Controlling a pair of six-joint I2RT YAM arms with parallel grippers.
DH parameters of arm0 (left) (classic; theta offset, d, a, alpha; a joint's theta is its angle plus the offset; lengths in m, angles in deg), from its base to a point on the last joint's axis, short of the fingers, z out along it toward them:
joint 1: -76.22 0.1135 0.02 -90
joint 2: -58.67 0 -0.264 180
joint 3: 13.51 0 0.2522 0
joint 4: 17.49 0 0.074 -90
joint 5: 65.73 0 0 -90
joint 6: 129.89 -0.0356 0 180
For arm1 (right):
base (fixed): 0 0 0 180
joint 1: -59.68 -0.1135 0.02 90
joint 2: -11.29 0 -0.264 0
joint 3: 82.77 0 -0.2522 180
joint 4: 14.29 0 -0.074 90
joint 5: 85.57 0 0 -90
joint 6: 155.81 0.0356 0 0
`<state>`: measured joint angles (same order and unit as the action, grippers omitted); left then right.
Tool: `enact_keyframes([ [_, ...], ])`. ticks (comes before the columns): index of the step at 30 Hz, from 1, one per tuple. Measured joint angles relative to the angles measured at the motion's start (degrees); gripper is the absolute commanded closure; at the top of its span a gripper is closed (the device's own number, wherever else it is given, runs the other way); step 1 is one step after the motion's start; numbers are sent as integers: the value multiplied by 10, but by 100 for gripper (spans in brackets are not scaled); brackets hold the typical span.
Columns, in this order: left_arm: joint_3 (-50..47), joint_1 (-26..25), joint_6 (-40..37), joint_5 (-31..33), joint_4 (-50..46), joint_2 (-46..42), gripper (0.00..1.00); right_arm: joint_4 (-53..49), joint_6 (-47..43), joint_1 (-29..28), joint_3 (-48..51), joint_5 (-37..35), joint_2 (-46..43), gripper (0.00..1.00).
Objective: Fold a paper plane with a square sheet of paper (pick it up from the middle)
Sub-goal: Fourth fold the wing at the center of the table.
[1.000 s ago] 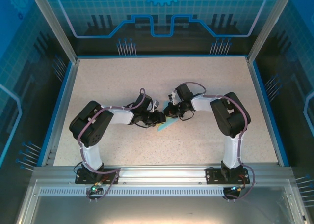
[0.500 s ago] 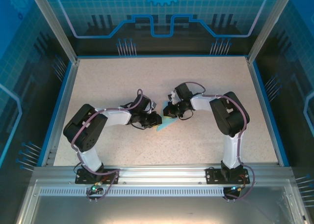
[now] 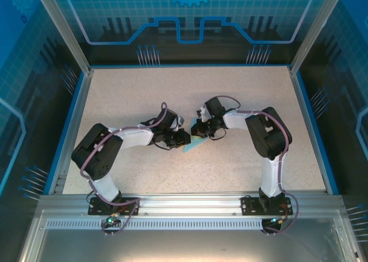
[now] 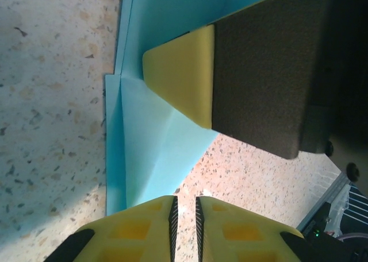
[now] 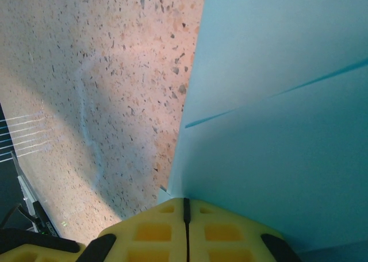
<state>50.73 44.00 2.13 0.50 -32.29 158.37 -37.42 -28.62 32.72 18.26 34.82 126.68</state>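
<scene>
The square sheet of paper point(image 3: 193, 146) lies folded on the table between my two grippers, pale blue with creases, and looks pointed from above. In the left wrist view the paper point(image 4: 149, 135) runs under my left gripper point(image 4: 184, 204), whose jaws stand a narrow slit apart with bare table showing in the gap. From above, my left gripper point(image 3: 184, 139) sits at the paper's left edge. My right gripper point(image 3: 197, 130) is shut, and its yellow fingertip point(image 4: 181, 72) rests on the sheet. In the right wrist view my right gripper point(image 5: 185, 203) meets the paper point(image 5: 276, 101) at its edge.
The speckled table point(image 3: 230, 95) is ringed by a blue rim point(image 3: 75, 118) and an aluminium frame. Both arms bend inward, with their elbows out toward the sides. A metal rail point(image 3: 190, 201) with the arm bases runs along the near edge.
My left arm's elbow has swung out and down to the left, and the left jaws have narrowed. The right arm and the paper have barely moved.
</scene>
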Motion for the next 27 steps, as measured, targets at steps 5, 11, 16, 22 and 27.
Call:
enact_keyframes([
  [5, 4, 0, 0, 0, -13, 19, 80, 0, 2, 0, -1, 1, 1, 93],
  [11, 4, 0, 0, 0, -19, 28, 80, 0, 2, 0, -1, 1, 1, 94],
  [16, 4, 0, 1, 0, -19, 31, 80, 0, 2, 0, -1, 1, 1, 94],
  [22, 4, 0, 0, 0, -19, 35, 81, 0, 2, 0, -1, 1, 1, 94],
  [27, 4, 0, 0, 3, -19, 37, 82, -2, 2, 0, -2, 1, 1, 93],
])
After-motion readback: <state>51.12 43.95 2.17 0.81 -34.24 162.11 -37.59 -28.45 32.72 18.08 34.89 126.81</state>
